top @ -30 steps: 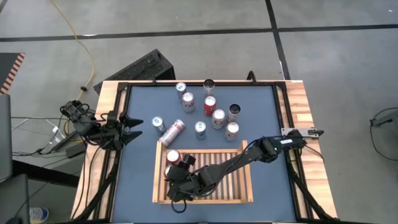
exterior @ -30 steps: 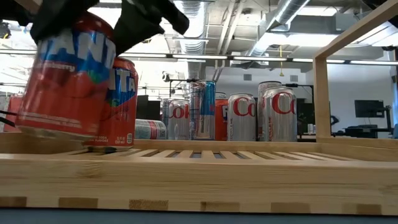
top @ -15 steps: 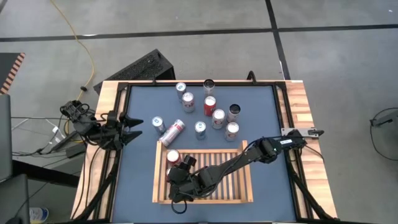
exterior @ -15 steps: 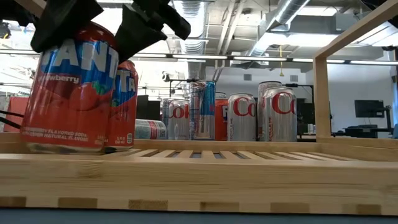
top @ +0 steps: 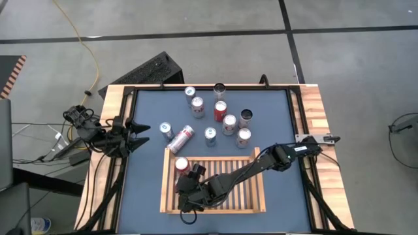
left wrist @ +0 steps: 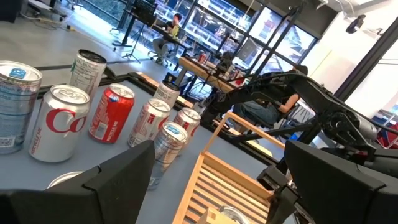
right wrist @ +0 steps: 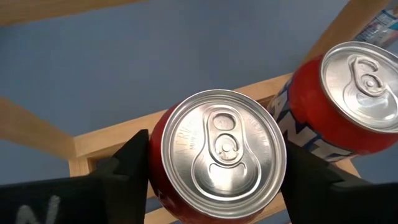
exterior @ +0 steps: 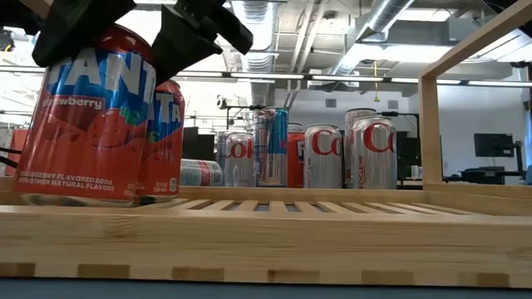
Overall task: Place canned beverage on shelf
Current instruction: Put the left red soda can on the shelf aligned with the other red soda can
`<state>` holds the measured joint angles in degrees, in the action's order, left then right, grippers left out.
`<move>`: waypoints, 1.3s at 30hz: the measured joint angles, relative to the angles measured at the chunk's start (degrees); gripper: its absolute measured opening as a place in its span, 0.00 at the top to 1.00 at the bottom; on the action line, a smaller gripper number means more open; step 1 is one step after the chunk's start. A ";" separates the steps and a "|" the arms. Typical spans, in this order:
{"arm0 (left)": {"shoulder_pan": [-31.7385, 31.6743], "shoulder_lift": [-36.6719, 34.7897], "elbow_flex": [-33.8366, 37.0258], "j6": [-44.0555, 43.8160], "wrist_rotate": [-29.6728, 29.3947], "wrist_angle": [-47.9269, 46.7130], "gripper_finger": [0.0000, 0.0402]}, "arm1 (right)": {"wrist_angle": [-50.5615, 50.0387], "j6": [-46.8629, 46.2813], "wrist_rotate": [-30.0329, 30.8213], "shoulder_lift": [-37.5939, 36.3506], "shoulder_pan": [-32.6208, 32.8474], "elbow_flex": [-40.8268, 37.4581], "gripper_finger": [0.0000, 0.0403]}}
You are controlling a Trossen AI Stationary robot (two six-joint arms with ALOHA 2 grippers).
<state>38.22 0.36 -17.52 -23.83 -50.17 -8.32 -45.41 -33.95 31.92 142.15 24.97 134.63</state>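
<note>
Setting the red can [right wrist: 217,152] down inside the shelf [top: 258,179], right beside its twin; right gripper [right wrist: 214,165] fingers bracket it (grip looks loosening). Next: release, lift clear. Left gripper [left wrist: 211,180] waits, fingers spread.

Own fingers: two dark fingers [left wrist: 118,186] set wide apart at the near edge.
Cans: a Coke can [left wrist: 55,122], a red can [left wrist: 112,113], a dark-topped can [left wrist: 86,71] and several more stand on the blue tabletop [left wrist: 134,93].
Lying can: a silver can [left wrist: 166,142] lies on its side near the shelf.
Shelf: the light-wood slatted shelf [left wrist: 217,183].
Other arm: a dark arm [left wrist: 298,102] reaches over the shelf.
Background: a person sits at a desk.
</note>
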 joint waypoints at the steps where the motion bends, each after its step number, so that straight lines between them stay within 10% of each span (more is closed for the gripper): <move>1: 0.02 0.00 0.00 0.00 0.00 0.00 0.13 | 0.12 -0.02 0.00 0.00 0.00 0.00 0.35; 39: 0.02 0.02 0.00 0.00 1.81 0.00 0.13 | 0.63 2.45 -1.95 -0.44 0.01 0.35 0.14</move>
<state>38.24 0.38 -17.52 -23.83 -48.36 -8.32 -44.78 -31.50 29.98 141.71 24.98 134.98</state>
